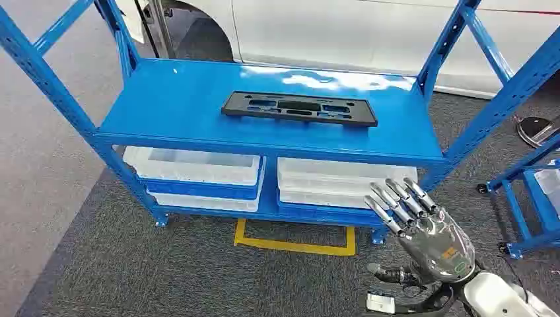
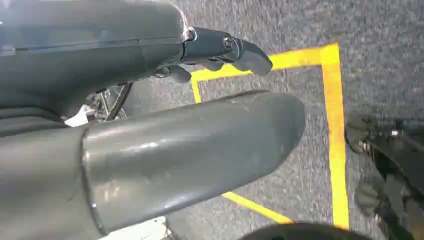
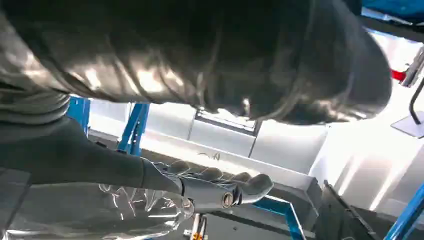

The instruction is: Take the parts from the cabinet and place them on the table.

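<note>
From the head view I have the blue rack (image 1: 198,99) square ahead, and the black part (image 1: 298,109) lies flat on its top shelf, a little right of the middle and nearer the front edge than the back. Its long axis runs left to right, almost parallel to the shelf's front edge, with the right end tipped slightly toward me. Bare shelf shows on every side of it, more on the left than on the right, and the angled uprights stand at the four corners, well apart from it. Below, two stacks of white and blue bins (image 1: 195,166) sit side by side on the lower shelf. A yellow floor marking (image 1: 295,246) lies on the grey carpet just in front of the rack. My right hand (image 1: 422,224) is raised low on the right, in front of the rack's lower right corner, fingers (image 1: 396,198) straight, spread and holding nothing, well short of the part. My left hand (image 2: 150,135) hangs over the carpet and the yellow marking in its wrist view; its fingers (image 2: 235,52) are loosely bent with nothing in them.
</note>
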You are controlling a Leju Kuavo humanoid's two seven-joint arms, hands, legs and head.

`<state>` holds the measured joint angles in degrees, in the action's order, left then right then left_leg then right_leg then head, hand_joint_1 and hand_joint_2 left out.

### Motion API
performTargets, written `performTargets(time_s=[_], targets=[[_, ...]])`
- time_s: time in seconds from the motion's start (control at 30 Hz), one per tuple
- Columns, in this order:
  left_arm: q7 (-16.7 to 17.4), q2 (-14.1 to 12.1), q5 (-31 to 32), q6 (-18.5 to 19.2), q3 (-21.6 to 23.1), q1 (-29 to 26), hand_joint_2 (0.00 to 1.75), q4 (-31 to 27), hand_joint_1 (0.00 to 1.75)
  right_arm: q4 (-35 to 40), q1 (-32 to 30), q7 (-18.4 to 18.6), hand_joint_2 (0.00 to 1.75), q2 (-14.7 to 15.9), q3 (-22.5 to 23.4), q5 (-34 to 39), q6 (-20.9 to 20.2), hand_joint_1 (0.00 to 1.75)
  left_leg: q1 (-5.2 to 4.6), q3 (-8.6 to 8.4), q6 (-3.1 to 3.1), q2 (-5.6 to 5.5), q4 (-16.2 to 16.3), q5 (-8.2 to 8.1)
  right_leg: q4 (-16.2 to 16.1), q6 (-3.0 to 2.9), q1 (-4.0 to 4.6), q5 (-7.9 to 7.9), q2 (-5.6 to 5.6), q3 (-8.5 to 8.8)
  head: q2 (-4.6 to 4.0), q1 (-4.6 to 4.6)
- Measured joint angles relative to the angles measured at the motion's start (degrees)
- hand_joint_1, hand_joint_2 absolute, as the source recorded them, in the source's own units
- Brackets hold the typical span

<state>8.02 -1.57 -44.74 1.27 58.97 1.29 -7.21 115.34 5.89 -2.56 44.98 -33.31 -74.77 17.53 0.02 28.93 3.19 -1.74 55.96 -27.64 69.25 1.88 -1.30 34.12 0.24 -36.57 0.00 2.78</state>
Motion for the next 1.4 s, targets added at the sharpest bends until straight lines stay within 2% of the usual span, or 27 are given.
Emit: performTargets(time_s=[0.07, 0.1, 0.2, 0.27, 0.37, 0.4, 0.43, 0.53, 0.57, 0.6, 0.63, 0.7, 0.73, 0.77, 0.8, 0.87, 0.93, 0.97, 1.07, 1.1, 1.13, 1.17, 1.23, 1.3, 1.33, 1.37, 1.4], targets=[[0.00, 0.00, 0.20, 0.02, 0.09, 0.00, 0.00, 0.00, 0.00, 0.00, -0.03, -0.02, 0.00, 0.00, 0.00, 0.02, -0.15, 0.00, -0.06, -0.06, 0.12, -0.02, 0.09, -0.35, 6.31, 0.26, -0.06, 1.02, -0.01, -3.83, 0.00, 0.00], [0.00, 0.00, 0.33, 0.02, 0.17, -0.02, 0.00, 0.00, 0.00, 0.00, -0.03, -0.02, 0.00, 0.00, 0.00, 0.11, -0.26, 0.00, -0.04, -0.32, 0.02, -0.08, 0.13, -0.63, 5.49, 0.37, -0.10, -0.78, -0.03, -3.90, 0.00, -0.02], [0.00, 0.13, 0.57, 0.13, 0.48, -0.15, 0.00, 0.00, 0.00, 0.00, 0.00, -0.04, 0.00, 0.11, 0.02, 0.35, -0.33, 0.00, 0.05, -1.55, -0.64, -0.34, 0.71, -1.98, -7.81, 0.25, -0.39, -9.41, 0.01, 1.72, 0.00, -0.02], [0.00, 0.13, 0.70, 0.18, 0.59, -0.07, 0.00, 0.00, 0.00, 0.04, 0.01, -0.07, 0.00, 0.33, 0.07, 0.39, -0.33, 0.00, -0.32, -1.14, -1.41, -0.52, 1.39, -2.75, -10.29, -0.46, 0.08, -7.46, 0.26, 2.93, 0.00, -0.09], [0.00, 0.24, 0.68, 0.18, 0.66, -0.03, 0.00, 0.00, 0.00, 0.02, 0.03, -0.15, 0.00, 0.50, 0.11, 0.52, -0.33, 0.00, -0.23, -1.29, -2.08, -0.54, 0.83, -3.10, -9.81, -1.29, 0.21, -6.89, 0.15, 2.79, 0.00, -0.09], [0.00, 0.20, 0.68, 0.17, 0.68, 0.28, 0.00, 0.00, 0.00, 0.02, -0.06, -0.15, 0.00, 0.50, 0.15, 0.52, -0.31, 0.00, -0.39, -1.66, -2.48, -0.43, 0.97, -3.73, -10.32, -1.61, -0.41, -6.84, 0.05, 3.49, 0.00, -0.04], [-0.06, 0.22, 0.66, 0.28, 0.68, 0.10, 0.00, 0.00, 0.00, 0.02, -0.01, -0.18, 0.00, 0.52, 0.26, 0.52, -0.33, 0.00, -0.27, -1.23, -2.91, 0.45, 2.94, -4.33, -10.68, -2.04, -0.39, -6.56, -0.06, 4.22, 0.00, -0.07], [-1.53, -0.59, 0.09, 1.86, 0.66, 0.06, 0.00, 0.00, 0.00, -0.02, 0.54, -1.12, 0.00, 0.50, 0.09, 0.98, -1.05, 0.00, 0.16, 7.14, -3.53, 1.09, 16.50, -9.17, -10.75, -2.52, -0.38, -5.52, -0.58, 5.25, 0.00, 0.02], [-2.07, -0.95, -0.13, 2.53, 0.68, 0.02, 0.00, 0.00, 0.00, -0.13, 0.81, -1.35, 0.00, 0.50, -0.06, 1.16, -1.18, 0.00, 0.27, 9.93, -3.65, 1.20, 20.06, -9.33, -10.74, -2.47, -0.39, -5.05, -0.64, 5.74, 0.00, 0.02], [-2.43, -1.29, -0.20, 2.91, 0.66, -0.06, 0.00, 0.02, 0.00, -0.22, 1.03, -1.55, 0.00, 0.50, -0.11, 1.29, -1.18, 0.00, 0.35, 11.08, -3.71, 1.28, 20.40, -7.86, -10.74, -2.39, -0.45, -4.57, -0.65, 6.37, 0.00, 0.00], [-2.71, -1.51, -0.20, 3.02, 0.68, -0.18, 0.00, 0.13, 0.00, -0.28, 1.23, -1.66, 0.00, 0.50, -0.11, 1.38, -1.20, 0.00, 0.43, 10.90, -3.68, 1.32, 18.26, -5.14, -10.74, -2.24, -0.53, -4.01, -0.65, 7.19, 0.00, 0.02], [-3.02, -1.88, -0.20, 3.08, 0.68, -0.34, 0.00, 0.50, 0.00, -0.31, 1.65, -1.70, 0.00, 0.50, -0.11, 1.53, -1.18, 0.00, 0.55, 8.14, -3.43, 1.49, 8.96, 2.34, -10.76, -1.72, -0.70, -2.63, -0.66, 9.17, 0.00, 0.02], [-3.10, -1.88, -0.20, 3.04, 0.68, -0.58, 0.00, 0.61, 0.00, -0.33, 1.91, -1.73, 0.00, 0.50, -0.11, 1.57, -1.18, 0.00, 0.52, 7.24, -3.30, 1.76, 6.19, 3.69, -10.84, -1.33, -0.76, -1.94, -0.75, 9.74, 0.00, 0.02], [-3.30, -1.90, -0.20, 3.08, 0.68, -0.63, 0.00, 0.90, 0.00, -0.48, 2.29, -1.73, 0.00, 0.50, -0.15, 1.72, -1.20, 0.00, -0.03, 6.79, -3.15, 1.71, 5.77, 3.02, -10.66, -0.77, -0.17, -1.55, -0.64, 9.77, 0.00, 0.00], [-3.52, -1.90, -0.20, 3.08, 0.70, -0.38, 0.00, 0.94, 0.00, -0.52, 2.49, -1.86, 0.00, 0.50, -0.15, 1.79, -1.29, 0.00, 0.09, 6.11, -2.42, 1.70, 4.27, 1.49, -10.82, -0.51, -0.20, -1.48, -0.69, 9.52, 0.00, 0.02], [-3.61, -1.86, -0.11, 3.19, 0.74, -0.28, 0.00, 0.96, 0.00, -0.66, 2.86, -2.05, 0.00, 0.50, -0.17, 2.12, -1.46, 0.00, 0.09, 6.23, -1.65, 1.35, 4.16, 1.18, -11.30, -0.06, -0.29, -1.75, -0.84, 10.15, 0.00, 0.02], [-3.74, -1.84, 0.15, 3.23, 0.87, -0.47, 0.00, 1.03, 0.00, -0.72, 3.38, -2.23, 0.00, 0.50, -0.17, 2.23, -1.73, 0.00, 0.39, 4.50, -0.95, 1.13, 3.20, 0.87, -9.56, 0.20, -0.40, -1.49, -0.83, 10.07, 0.00, -0.04], [-3.76, -1.77, 0.20, 3.26, 0.98, -0.49, 0.00, 1.07, 0.00, -0.72, 3.75, -2.25, 0.00, 0.50, -0.17, 2.30, -1.88, 0.00, 0.33, 3.84, -0.64, 1.13, 2.83, 0.67, -6.55, 0.14, -0.39, -0.90, -0.78, 8.32, 0.00, -0.02], [-3.85, -1.75, 0.28, 3.32, 1.20, -0.37, 0.00, 1.29, 0.00, -1.07, 3.89, -2.27, 0.00, 0.50, -0.28, 2.36, -2.05, 0.00, -0.10, 2.59, 0.05, 0.83, 2.61, -0.38, 4.85, -0.03, 0.05, 2.99, -0.72, -0.58, 0.00, -0.04], [-3.85, -1.73, 0.31, 3.32, 1.35, -0.38, 0.00, 1.36, 0.00, -1.20, 3.89, -2.27, 0.00, 0.50, -0.53, 2.36, -2.05, 0.00, -0.39, 1.89, 0.17, 0.64, 2.61, -0.95, 5.97, -0.21, 0.14, 2.86, -0.67, -2.57, 0.00, -0.02], [-3.85, -1.73, 0.33, 3.32, 1.46, -0.39, 0.00, 1.36, 0.00, -1.29, 3.89, -2.29, 0.00, 0.50, -0.63, 2.36, -2.05, 0.00, -0.61, 1.09, 0.22, 0.49, 2.60, -1.52, 4.76, -0.51, 0.33, 1.24, -0.63, -3.17, 0.00, -0.02], [-3.87, -1.73, 0.35, 3.32, 1.53, -0.38, 0.00, 1.38, 0.00, -1.36, 3.90, -2.29, 0.00, 0.50, -0.70, 2.36, -2.05, 0.00, -0.87, 0.13, 0.23, 0.33, 2.58, -2.16, 1.86, -1.05, 0.73, -1.74, -0.58, -2.86, 0.00, -0.04], [-4.04, -1.58, 0.52, 3.37, 1.68, -0.46, 0.00, 1.42, 0.00, -1.51, 4.25, -2.38, 0.00, 0.50, -0.79, 2.43, -2.21, 0.00, -1.31, -1.78, 0.30, 0.25, 2.46, -3.56, -6.85, -2.99, 1.80, -10.17, -0.31, -1.21, 0.00, -0.04], [-4.59, -1.14, 0.74, 3.37, 1.97, -0.43, 0.00, 1.57, 0.00, -1.75, 4.89, -2.40, 0.00, 0.48, -1.07, 2.62, -2.54, 0.00, -1.13, -1.69, -0.06, -0.01, 2.05, -4.06, -8.14, -4.35, 2.37, -9.00, -0.20, -1.58, 0.00, 0.05], [-4.77, -0.96, 0.83, 3.37, 2.01, -0.24, 0.00, 1.62, 0.00, -1.75, 5.05, -2.54, 0.00, 0.72, -1.05, 2.64, -2.56, 0.00, -0.96, -1.82, -0.43, 0.27, 1.69, -4.34, -8.73, -4.09, 2.44, -10.12, -0.31, -1.21, 0.00, 0.20], [-4.85, -0.77, 0.85, 3.37, 2.05, -0.19, 0.00, 1.68, 0.00, -1.77, 5.11, -2.45, 0.00, 0.70, -1.07, 2.73, -2.71, 0.00, -1.10, -2.56, -0.46, 0.52, 2.39, -3.80, -9.98, -4.22, 2.68, -9.84, -0.22, -0.67, 0.00, 0.09], [-5.03, -0.70, 0.85, 3.28, 2.10, -0.29, 0.00, 1.84, 0.00, -1.77, 5.43, -2.47, 0.00, 0.70, -1.11, 2.80, -2.86, 0.00, -1.28, -3.06, -0.76, 0.51, 2.14, -3.44, -10.61, -4.36, 2.14, -9.72, -0.30, 0.33, 0.00, 0.13]])
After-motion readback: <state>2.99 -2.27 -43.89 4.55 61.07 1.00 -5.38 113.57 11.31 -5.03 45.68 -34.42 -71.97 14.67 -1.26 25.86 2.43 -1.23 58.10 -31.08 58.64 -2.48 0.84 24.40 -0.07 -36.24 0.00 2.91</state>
